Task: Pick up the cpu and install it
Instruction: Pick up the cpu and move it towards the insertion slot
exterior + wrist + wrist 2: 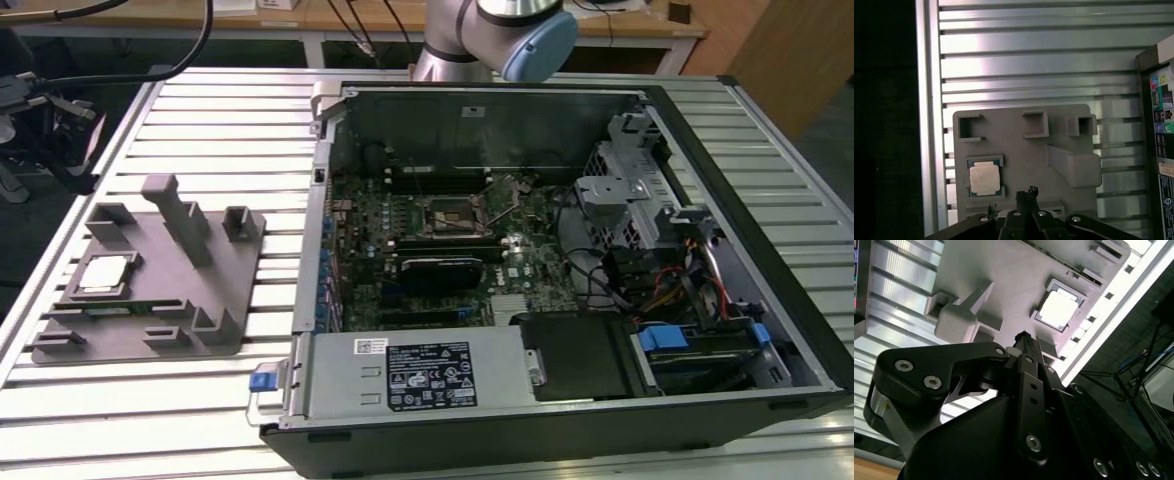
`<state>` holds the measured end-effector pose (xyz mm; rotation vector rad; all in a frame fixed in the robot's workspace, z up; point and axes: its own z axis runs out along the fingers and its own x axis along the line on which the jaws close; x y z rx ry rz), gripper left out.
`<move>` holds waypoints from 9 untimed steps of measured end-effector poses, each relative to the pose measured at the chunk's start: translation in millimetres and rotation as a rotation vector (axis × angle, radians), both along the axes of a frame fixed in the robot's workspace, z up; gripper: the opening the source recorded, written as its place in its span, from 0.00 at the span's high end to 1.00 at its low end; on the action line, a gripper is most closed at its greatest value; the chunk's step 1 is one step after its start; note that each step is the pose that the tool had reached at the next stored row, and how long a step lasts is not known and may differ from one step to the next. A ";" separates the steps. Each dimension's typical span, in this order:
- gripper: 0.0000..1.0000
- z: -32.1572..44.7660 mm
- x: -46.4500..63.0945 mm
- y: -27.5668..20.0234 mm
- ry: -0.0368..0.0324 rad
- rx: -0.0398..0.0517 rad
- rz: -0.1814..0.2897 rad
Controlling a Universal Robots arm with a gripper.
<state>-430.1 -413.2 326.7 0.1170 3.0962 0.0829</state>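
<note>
The cpu (pixel 104 275) is lying in its pocket of the grey holder (pixel 200 290), well apart from the open computer case (pixel 534 130) — not picked up yet. The gripper (pixel 1026 192) is hovering above the holder near it, carrying nothing; it is shut. The socket (pixel 447 212) appears to be waiting unfilled — both pickup and install are remaining.

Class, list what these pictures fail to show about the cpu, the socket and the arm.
1. Exterior view: the arm is cut off by the top edge.
2. Exterior view: the socket is too small to tell whether it is empty.
3. Second wrist view: glare washes out the top of the cpu.
4. First wrist view: the gripper hides one edge of the grey tray.
</note>
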 end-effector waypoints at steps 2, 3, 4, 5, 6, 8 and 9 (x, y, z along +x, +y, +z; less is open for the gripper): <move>0.89 -0.5 -0.3 0.0 0.0000 0.0000 0.000; 0.89 -0.9 -0.4 0.0 0.0001 0.0000 0.000; 0.89 -1.2 -0.7 0.0 0.0001 0.0000 0.000; 0.89 -1.6 -0.9 0.0 -0.0001 0.0001 0.000; 0.89 -1.9 -1.2 0.0 0.0000 0.0000 0.000; 0.89 -2.6 -1.8 0.0 0.0000 0.0001 0.000; 0.89 -3.0 -2.2 0.0 0.0000 0.0001 0.000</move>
